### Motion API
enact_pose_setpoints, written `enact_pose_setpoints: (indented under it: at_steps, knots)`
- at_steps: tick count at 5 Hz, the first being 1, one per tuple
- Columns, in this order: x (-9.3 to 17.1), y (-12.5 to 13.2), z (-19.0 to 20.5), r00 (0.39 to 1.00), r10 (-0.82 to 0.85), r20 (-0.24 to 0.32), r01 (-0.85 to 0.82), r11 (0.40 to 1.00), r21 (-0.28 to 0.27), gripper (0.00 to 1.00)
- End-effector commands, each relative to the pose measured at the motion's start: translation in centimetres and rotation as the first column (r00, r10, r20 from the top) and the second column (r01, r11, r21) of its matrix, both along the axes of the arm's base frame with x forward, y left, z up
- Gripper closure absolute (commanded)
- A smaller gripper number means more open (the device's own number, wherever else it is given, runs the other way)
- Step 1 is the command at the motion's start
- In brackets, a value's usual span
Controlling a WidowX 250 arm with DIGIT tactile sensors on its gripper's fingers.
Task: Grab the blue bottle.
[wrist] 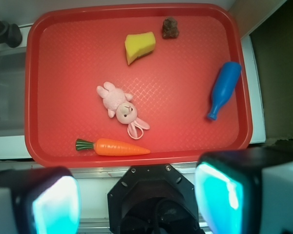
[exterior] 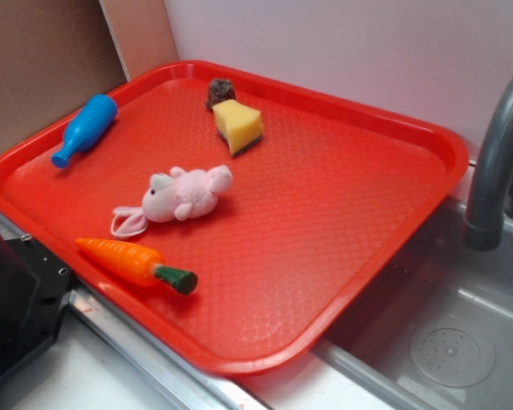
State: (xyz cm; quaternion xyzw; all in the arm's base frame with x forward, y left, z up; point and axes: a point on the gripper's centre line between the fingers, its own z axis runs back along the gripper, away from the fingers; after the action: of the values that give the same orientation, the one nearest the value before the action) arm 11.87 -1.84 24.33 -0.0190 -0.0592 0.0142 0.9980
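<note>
My pincer (wrist: 136,200) is high above the tray (wrist: 136,158), back over its near edge. The jaws stand wide apart and hold nothing (only the two pads (wrist: 219,197) show at the bottom of the wrist view, one at each side).

The bottle (wrist: 223,89) lies on its side on the tray, close along the right edge as the wrist view frames it, about midway along that edge. In the exterior view the same bottle (exterior: 86,129) sits near the tray's left edge, just inside the rim.

Governing relation: the bottle lies ahead of my pincer and off to the right, well apart from it. Its long axis runs nearly along the tray's right edge, tilted a little. The fat base points toward the far right corner, and the neck and mouth point back toward the near edge.

Judgement: the move calls for travel forward and right, then descent. The jaws should close across the body, square to the long axis.

Other items sit clear of that path: bunny (wrist: 121,108), carrot (wrist: 115,146), sponge (wrist: 139,46), and a small brown lump (wrist: 170,28).
</note>
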Motion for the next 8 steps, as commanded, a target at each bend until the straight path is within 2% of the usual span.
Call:
enact_pose_setpoints:
  at_steps: [1,2,3,4,5,8]
  knots:
    - [0.0,0.0,0.0,1.000,0.000,0.000,0.000,1.000,0.000,0.00]
    - [4.2,5.0,-4.3,0.967,0.247,-0.070,-0.239,0.966,0.099,0.00]
    - [6.2,10.7,-6.8,0.880,0.476,0.012,-0.476,0.879,0.031,0.00]
    - [5.7,14.7,-9.4,0.746,0.665,0.043,-0.666,0.745,0.032,0.00]
    - [4.2,18.4,-11.9,0.731,0.680,0.057,-0.682,0.729,0.057,0.00]
    - [4.2,18.4,-11.9,0.731,0.680,0.057,-0.682,0.729,0.057,0.00]
